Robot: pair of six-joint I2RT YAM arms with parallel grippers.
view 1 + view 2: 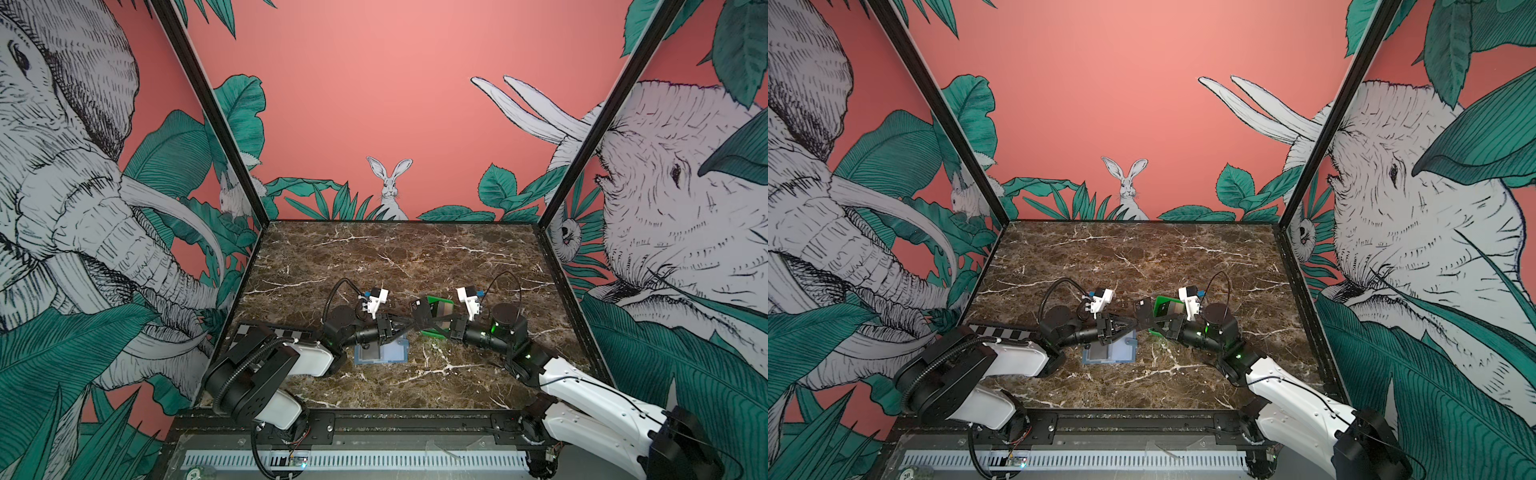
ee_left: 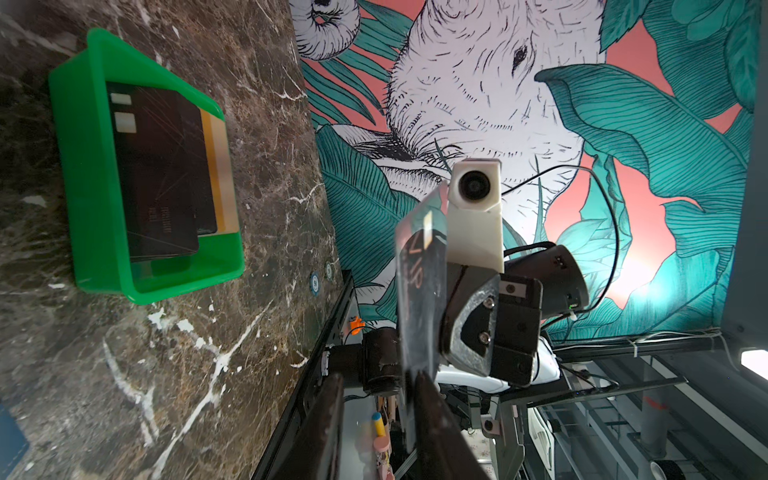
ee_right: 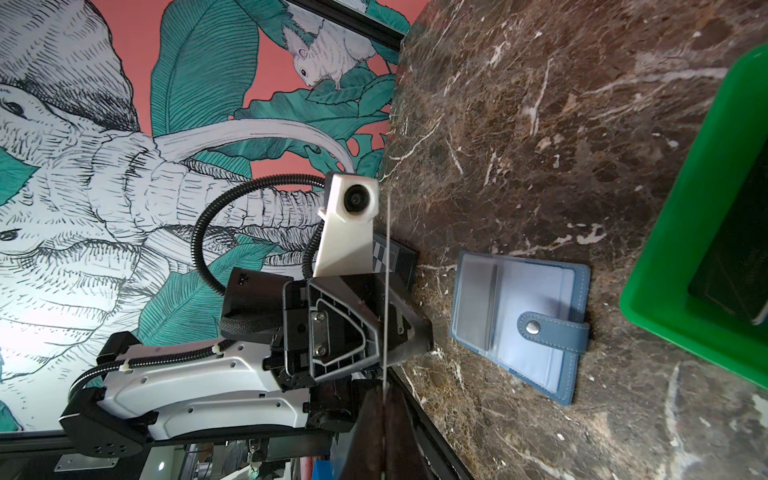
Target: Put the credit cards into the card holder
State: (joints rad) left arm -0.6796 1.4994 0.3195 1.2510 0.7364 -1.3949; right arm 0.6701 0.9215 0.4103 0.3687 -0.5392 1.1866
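The right tool (image 3: 384, 401) pinches the VIP card (image 2: 417, 291) within the spread left tool (image 2: 380, 386).

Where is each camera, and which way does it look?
Top views: high in front, looking down on the table, left arm, right arm.
Left wrist: faces the right end effector and green tray; own fingers show.
Right wrist: faces the left end effector and card holder; own fingers show.
Wrist views share the black card.

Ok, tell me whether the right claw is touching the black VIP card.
Touching. In the right wrist view the right claw is shut on the black VIP card, seen edge-on between its fingers.
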